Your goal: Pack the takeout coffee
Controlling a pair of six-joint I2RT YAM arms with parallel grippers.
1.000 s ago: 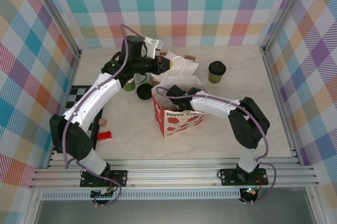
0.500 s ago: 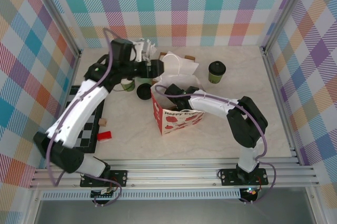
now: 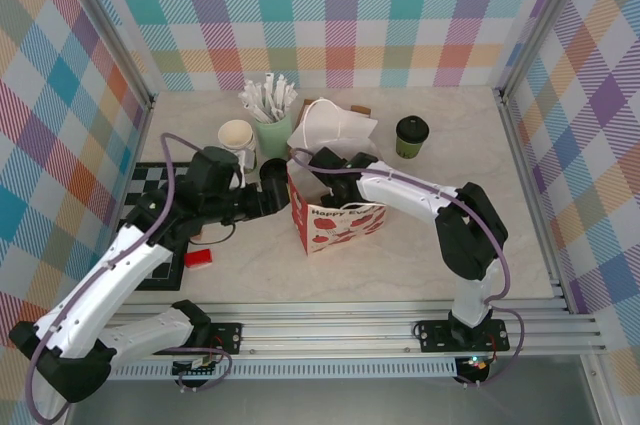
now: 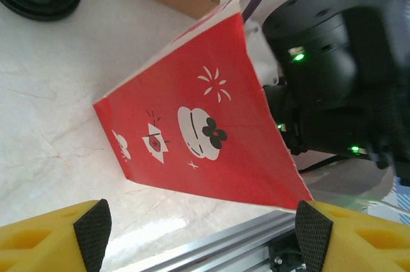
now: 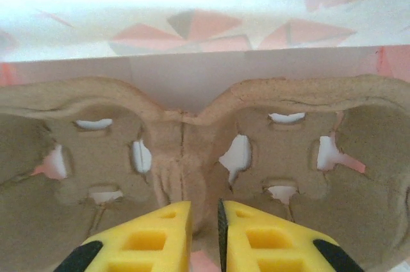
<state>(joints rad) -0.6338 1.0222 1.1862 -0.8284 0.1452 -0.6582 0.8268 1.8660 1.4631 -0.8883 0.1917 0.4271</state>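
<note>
1. Right gripper [image 5: 204, 224]: it's down inside the bag [image 3: 340, 225] with the jaws pulled in to a thin slit. The tips are right at the middle ridge of the pulp tray [image 5: 282, 157] sitting in there. Can't tell if it's pinching that ridge or just resting against it
2. Left gripper [image 4: 204, 233]: jaws wide, nothing between them. It's up high and just beside the bag, on the side facing the left arm, and as far as I can see it isn't touching the paper. The loose lid [image 3: 272, 174] lies close by on the table [image 3: 420, 265]
3. Step in hand, my read: this is bag prep. The tray is getting seated in the bottom, and the actual packing hasn't started
4. Coffee [image 3: 411, 137]: it's on the table beyond the bag, toward the back right, near the bag's far corner but apart from it. Neither gripper has it
5. Which way it points: it's standing upright, black lid on top and base on the table, so the long axis runs straight up and down
6. Next move, I reckon: the right arm is the closer one. It'd have to let go of or back off the tray, lift clear of the bag's rim and open up. Then it comes at the cup from the side and grips the green wall below the lid
7. After that, keep the cup vertical the whole way and lower it straight into a tray well. The bag mouth looks tight with an arm in it, so snagging the rim is the thing to watch
</note>
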